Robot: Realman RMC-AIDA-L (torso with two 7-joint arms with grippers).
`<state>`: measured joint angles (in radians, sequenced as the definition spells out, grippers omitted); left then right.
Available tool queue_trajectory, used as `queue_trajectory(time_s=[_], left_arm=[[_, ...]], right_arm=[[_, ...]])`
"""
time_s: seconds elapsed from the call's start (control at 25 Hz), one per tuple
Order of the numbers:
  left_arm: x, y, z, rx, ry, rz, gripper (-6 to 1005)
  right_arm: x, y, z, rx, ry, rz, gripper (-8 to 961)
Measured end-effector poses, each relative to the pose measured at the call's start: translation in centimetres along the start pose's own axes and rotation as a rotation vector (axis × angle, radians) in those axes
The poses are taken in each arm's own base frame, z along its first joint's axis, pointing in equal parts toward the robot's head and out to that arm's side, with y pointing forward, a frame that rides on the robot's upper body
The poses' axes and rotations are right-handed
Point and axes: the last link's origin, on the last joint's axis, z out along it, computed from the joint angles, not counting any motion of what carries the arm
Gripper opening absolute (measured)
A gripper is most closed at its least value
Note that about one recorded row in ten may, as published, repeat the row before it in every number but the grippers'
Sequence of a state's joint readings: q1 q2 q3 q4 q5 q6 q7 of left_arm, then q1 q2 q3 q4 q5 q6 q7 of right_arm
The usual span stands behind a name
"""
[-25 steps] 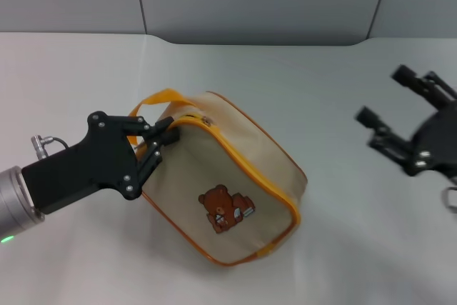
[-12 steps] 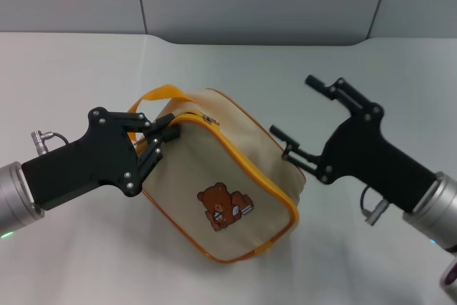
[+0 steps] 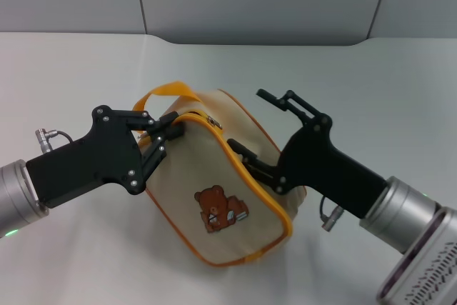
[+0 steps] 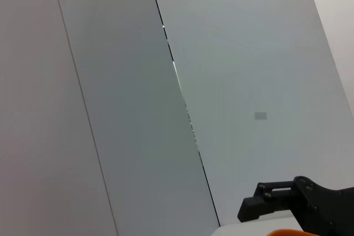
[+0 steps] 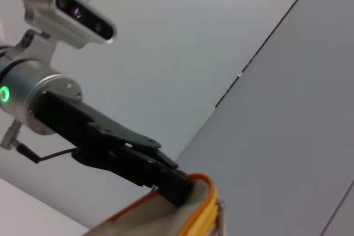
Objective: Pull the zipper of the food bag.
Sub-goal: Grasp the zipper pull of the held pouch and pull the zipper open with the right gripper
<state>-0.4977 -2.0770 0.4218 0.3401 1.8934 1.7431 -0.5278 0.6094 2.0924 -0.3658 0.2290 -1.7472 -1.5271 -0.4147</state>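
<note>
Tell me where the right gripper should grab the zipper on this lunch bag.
Grip the small metal pull tab of the zipper, coming in level from the right: it sits exposed on the food bag's top edge, just beyond where the left gripper pinches the corner. The right gripper is open nearby.

Pretty crowded around the food bag (image 3: 221, 191). The left gripper (image 3: 166, 137) was clamped on its top left corner, blocking that side, and the orange loop handle (image 3: 166, 95) arched right behind it. The right gripper (image 3: 258, 128) sat spread open over the bag's right top edge, one finger along the zipper (image 3: 235, 162). Open table (image 3: 86, 262) was left in front and far back.
</note>
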Motion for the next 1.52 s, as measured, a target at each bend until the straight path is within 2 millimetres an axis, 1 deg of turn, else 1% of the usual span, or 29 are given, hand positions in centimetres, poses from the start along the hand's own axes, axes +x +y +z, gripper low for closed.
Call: queue_trajectory(time_s=[0.48,0.68,1.0,1.24,1.44,1.52], left_arm=[[0.0,0.1,0.1,-0.005,-0.002,-0.001,50],[0.0,0.1,0.1,-0.01,-0.003,-0.002,51],[0.0,0.1,0.1,-0.01,0.0,0.0,51],[0.1,0.0,0.4,-0.015,0.002,0.001,52],[0.1,0.0,0.5,-0.019,0.004,0.002,52],[0.1,0.0,0.5,-0.019,0.004,0.002,52]], right_arm=[[-0.4,0.2,1.6,-0.018,-0.017,0.008,618],[-0.4,0.0,1.7,0.003,-0.015,0.011,602],[-0.6,0.3,1.8,-0.008,-0.019,0.016,577],[-0.7,0.6,1.8,-0.035,-0.03,0.013,335],[-0.8,0.6,2.0,-0.039,-0.035,0.013,224],[-0.9,0.6,2.1,-0.04,-0.038,0.014,223]])
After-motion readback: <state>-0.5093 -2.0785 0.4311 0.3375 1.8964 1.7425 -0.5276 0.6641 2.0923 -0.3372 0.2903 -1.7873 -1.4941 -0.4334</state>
